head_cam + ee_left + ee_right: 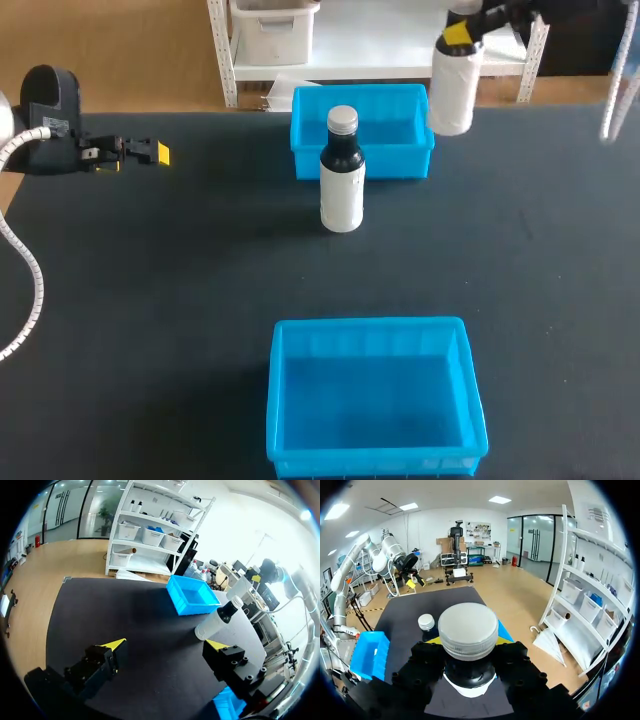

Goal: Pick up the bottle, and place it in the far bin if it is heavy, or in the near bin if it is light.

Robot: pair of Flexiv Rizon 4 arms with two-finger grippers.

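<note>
Two like bottles show, each with a grey cap, black neck and white label. One bottle [342, 172] [218, 618] stands on the black table just in front of the far blue bin [361, 131] [192, 595]. My right gripper [461, 33] [468, 646] is shut on the neck of the second bottle [453, 88] [468, 630], which hangs in the air by the far bin's right end. The near blue bin [374, 400] [369, 655] sits at the front. My left gripper [151, 152] [166, 645] stands open over the table's left side, holding nothing.
The standing bottle's cap [426, 622] shows to the left of the held bottle in the right wrist view. Bare black table [180, 300] lies between the two bins and around the left gripper. A white shelf stands beyond the table's far edge.
</note>
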